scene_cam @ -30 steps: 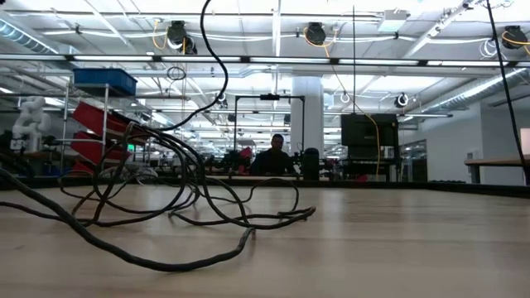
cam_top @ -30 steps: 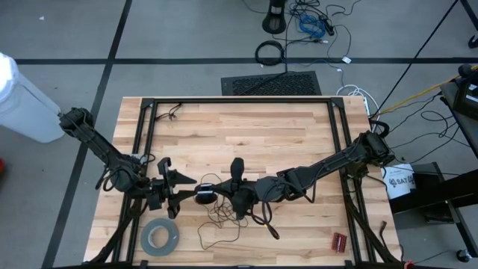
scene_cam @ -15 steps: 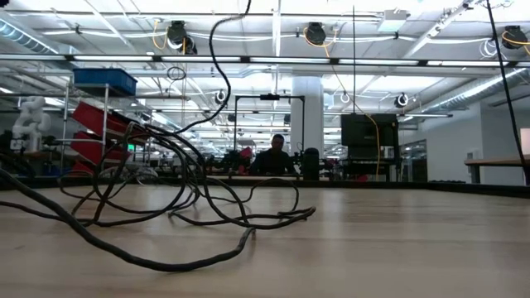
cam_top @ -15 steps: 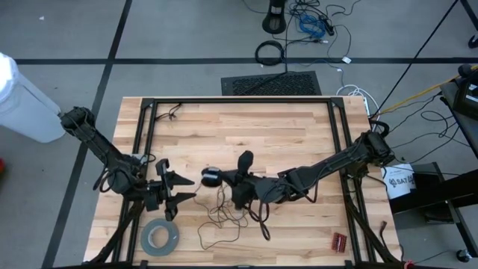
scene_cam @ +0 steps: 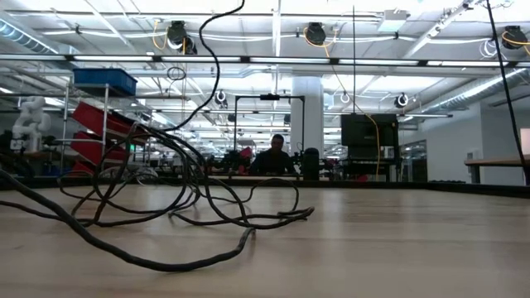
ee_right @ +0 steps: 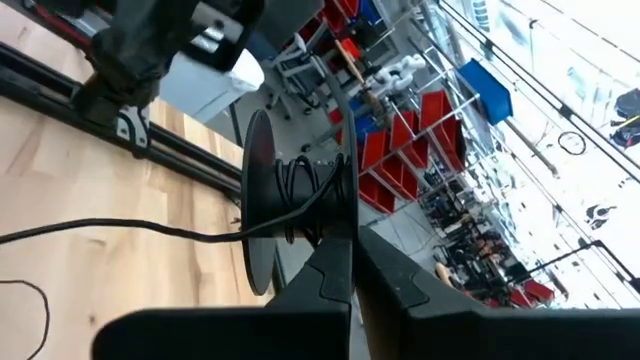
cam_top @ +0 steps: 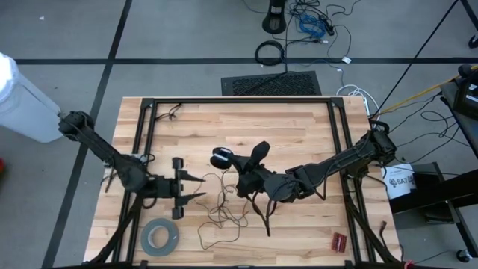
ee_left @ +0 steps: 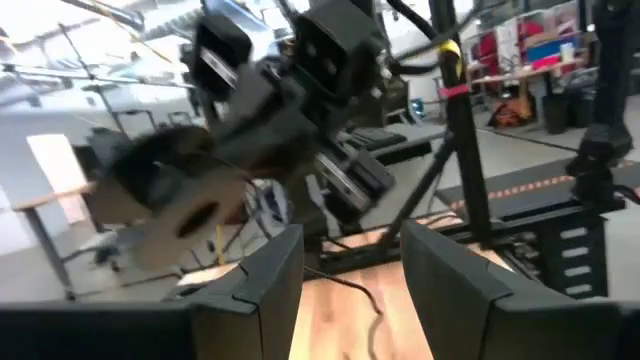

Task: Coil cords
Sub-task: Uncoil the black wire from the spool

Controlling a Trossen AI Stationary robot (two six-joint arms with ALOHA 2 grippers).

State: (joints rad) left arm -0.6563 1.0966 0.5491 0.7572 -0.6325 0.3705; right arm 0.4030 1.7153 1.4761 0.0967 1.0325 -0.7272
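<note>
1. On the wooden table (cam_top: 299, 131), framed by black rails, both dark arms reach toward the middle from opposite sides.
2. Near the front edge, to the left, a wide grey tape roll (cam_top: 160, 236) lies flat, apart from both arms.
3. Over the left half, the left gripper (cam_top: 196, 188) points toward the centre with its two fingers spread apart and nothing between them; the left wrist view shows the same gap.
4. At the table's middle, the right gripper (cam_top: 233, 161) has its fingers pressed together on the small round black disc (cam_top: 221, 157), held off the wood. In the right wrist view the disc (ee_right: 262, 205) stands on edge, with several turns of wire wound about its hub.
5. From the disc, the very thin dark wire (cam_top: 221, 213) trails down to the table and lies in loose, tangled loops between the two grippers and toward the front edge.
6. At table height, the low view shows those loops (scene_cam: 178, 199) sprawled over the wood, one strand rising out of the picture's top.
7. At the front right corner lies a small red object (cam_top: 340, 240).
</note>
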